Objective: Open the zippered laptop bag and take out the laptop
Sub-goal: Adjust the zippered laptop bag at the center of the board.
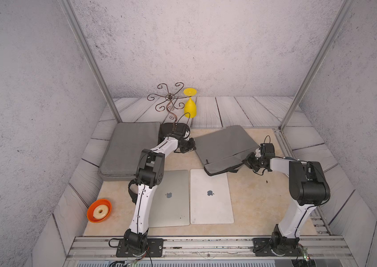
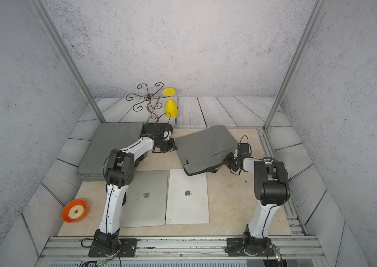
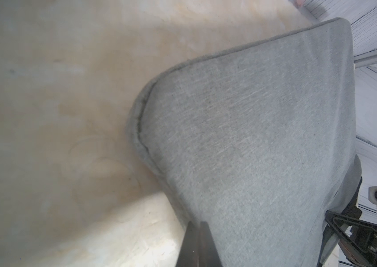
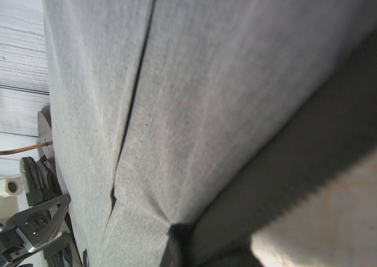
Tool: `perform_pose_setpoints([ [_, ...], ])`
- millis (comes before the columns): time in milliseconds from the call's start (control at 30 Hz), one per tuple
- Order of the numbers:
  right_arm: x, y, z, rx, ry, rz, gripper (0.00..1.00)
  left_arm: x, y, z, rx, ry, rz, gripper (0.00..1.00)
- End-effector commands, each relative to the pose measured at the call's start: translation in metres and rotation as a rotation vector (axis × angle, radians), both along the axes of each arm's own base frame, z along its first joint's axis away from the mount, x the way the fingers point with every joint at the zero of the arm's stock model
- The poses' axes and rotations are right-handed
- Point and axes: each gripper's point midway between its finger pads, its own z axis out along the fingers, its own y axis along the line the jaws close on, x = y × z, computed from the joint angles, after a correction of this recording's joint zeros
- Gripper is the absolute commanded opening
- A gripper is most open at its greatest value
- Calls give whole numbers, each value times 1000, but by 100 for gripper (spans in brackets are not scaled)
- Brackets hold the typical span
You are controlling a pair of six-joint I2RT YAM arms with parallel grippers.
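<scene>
Resting on the beige mat (image 1: 252, 196) between the arms, the grey laptop bag (image 1: 224, 148) keeps its flat, stiff shape in both top views. The left gripper (image 1: 188, 146) is at its far corner, the right gripper (image 1: 248, 161) is at its near right corner, and two laptops (image 1: 210, 196) lie bare in front. From the left wrist, the pressed-together fingers (image 3: 192, 242) seem to pinch the bag's piped rim. From the right wrist, the jaws are clamped on puckered fabric beside a dark seam (image 4: 134, 92). No zipper pull shows, so the stiffer rim looks the surest hold.
</scene>
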Motion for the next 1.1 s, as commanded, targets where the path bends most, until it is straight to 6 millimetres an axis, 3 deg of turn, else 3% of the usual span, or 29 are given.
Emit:
perform_pose_setpoints([
  [0, 14, -14, 26, -59, -64, 18, 1, -21, -22, 41, -41, -49, -59, 0],
  [333, 51, -18, 45, -216, -89, 212, 1, -93, -46, 64, -94, -24, -51, 0],
  [633, 84, -3, 36, -193, -92, 358, 1, -144, -64, 76, -152, 25, 7, 0],
  [833, 99, 14, 20, -183, -89, 425, 2, -165, -69, 78, -168, 54, 19, 0],
  [1067, 113, 31, 12, -182, -119, 454, 5, -169, -65, 76, -139, 51, 17, 0],
])
